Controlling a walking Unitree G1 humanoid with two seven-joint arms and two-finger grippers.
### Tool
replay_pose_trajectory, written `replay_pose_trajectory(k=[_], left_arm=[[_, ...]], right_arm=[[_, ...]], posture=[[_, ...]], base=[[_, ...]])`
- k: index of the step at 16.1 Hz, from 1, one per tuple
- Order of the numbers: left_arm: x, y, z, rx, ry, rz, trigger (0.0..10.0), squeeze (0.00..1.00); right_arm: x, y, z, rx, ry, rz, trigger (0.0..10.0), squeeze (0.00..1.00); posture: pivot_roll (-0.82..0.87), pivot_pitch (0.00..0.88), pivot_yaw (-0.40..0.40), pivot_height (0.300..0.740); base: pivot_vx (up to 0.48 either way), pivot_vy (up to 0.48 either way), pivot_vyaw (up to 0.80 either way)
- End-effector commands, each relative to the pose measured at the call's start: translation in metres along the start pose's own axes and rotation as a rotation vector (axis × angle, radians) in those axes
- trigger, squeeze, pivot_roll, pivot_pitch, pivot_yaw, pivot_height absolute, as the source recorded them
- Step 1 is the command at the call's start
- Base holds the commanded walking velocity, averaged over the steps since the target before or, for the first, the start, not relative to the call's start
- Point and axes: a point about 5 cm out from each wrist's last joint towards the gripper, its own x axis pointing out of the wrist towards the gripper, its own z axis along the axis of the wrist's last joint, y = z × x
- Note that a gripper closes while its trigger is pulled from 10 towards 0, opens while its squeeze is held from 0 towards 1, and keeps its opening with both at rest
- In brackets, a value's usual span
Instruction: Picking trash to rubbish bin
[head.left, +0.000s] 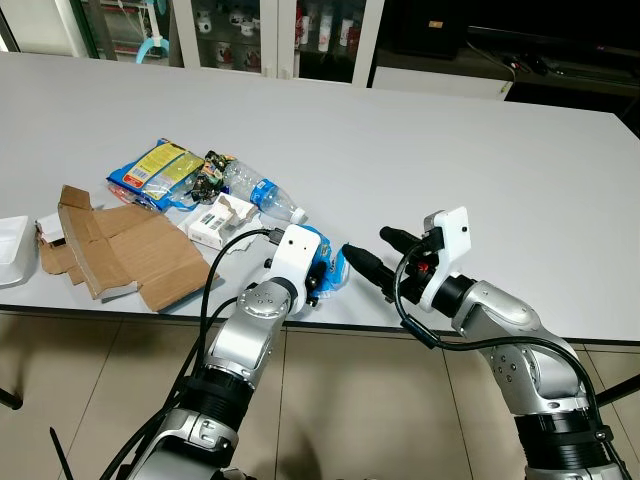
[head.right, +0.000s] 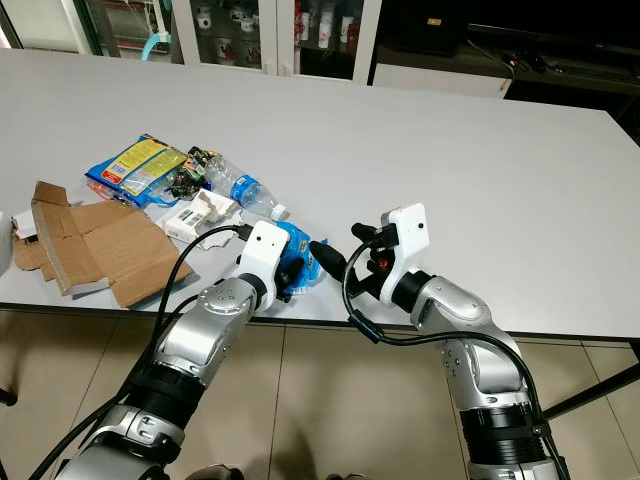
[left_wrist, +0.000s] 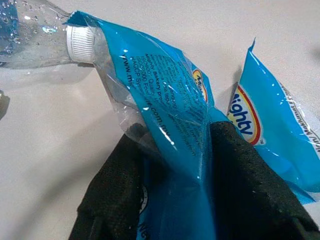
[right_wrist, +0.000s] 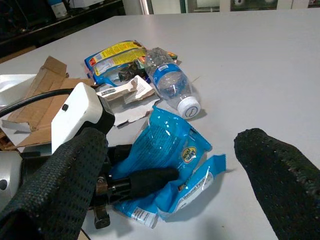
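left pincer (left_wrist: 200, 200) clamps its two black fingers (left_wrist: 245, 170) on a blue snack wrapper (right_wrist: 165, 155) at the near edge of the white worktop (head.left: 450, 150); right pincer (right_wrist: 170, 175) hovers just beside it, fingers spread wide; beyond lie a clear plastic bottle (head.left: 262, 192), a yellow-blue packet (head.left: 155, 172) and flattened cardboard (head.left: 125, 250).

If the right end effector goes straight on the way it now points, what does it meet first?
Probably the bottle beyond the blue wrapper held by the left end effector. The right end effector, open, points over and past the wrapper; the bottle lies further. Depth is uncertain.
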Motion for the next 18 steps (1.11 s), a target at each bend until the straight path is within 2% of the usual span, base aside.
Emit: replay_pose_trajectory(k=[1, 9, 11, 12, 14, 16, 18], left_arm=[[0.002, -0.002, -0.005, 0.005, 0.035, -0.015, 0.0, 0.0], [0.001, 0.0, 0.0, 0.002, 0.013, -0.005, 0.0, 0.0], [0.0, 0.001, 0.006, -0.011, -0.028, 0.0, 0.0, 0.0], [-0.001, 0.005, 0.013, -0.011, -0.078, 0.027, 9.6, 0.0], [-0.002, 0.018, 0.029, 0.022, -0.182, 0.132, 10.0, 0.0], [-0.005, 0.023, 0.039, 0.039, -0.244, 0.168, 10.0, 0.0], [-0.009, 0.031, 0.05, 0.078, -0.328, 0.241, 10.0, 0.0]], right_arm=[[0.0, 0.002, 0.006, -0.01, -0.017, 0.009, 10.0, 0.0], [0.001, 0.003, 0.007, -0.012, -0.03, 0.007, 10.0, 0.0], [0.002, 0.003, 0.008, -0.014, -0.035, 0.001, 10.0, 0.0], [0.002, 0.002, 0.009, -0.017, -0.044, -0.017, 10.0, 0.0], [0.006, -0.009, 0.015, -0.015, -0.093, -0.123, 10.0, 0.0], [0.007, -0.017, 0.02, -0.015, -0.132, -0.202, 10.0, 0.0], [0.008, -0.033, 0.031, -0.013, -0.209, -0.385, 10.0, 0.0]], posture=[[-0.09, 0.069, -0.083, 0.74], [-0.09, 0.069, -0.081, 0.74], [-0.09, 0.069, -0.08, 0.74], [-0.09, 0.067, -0.079, 0.74], [-0.09, 0.063, -0.077, 0.74], [-0.08, 0.061, -0.078, 0.74], [-0.08, 0.058, -0.078, 0.74]], base=[[0.0, 0.0, 0.0], [0.0, 0.0, 0.0], [0.0, 0.0, 0.0], [0.0, 0.0, 0.0], [0.0, 0.0, 0.0], [0.0, 0.0, 0.0], [0.0, 0.0, 0.0]])
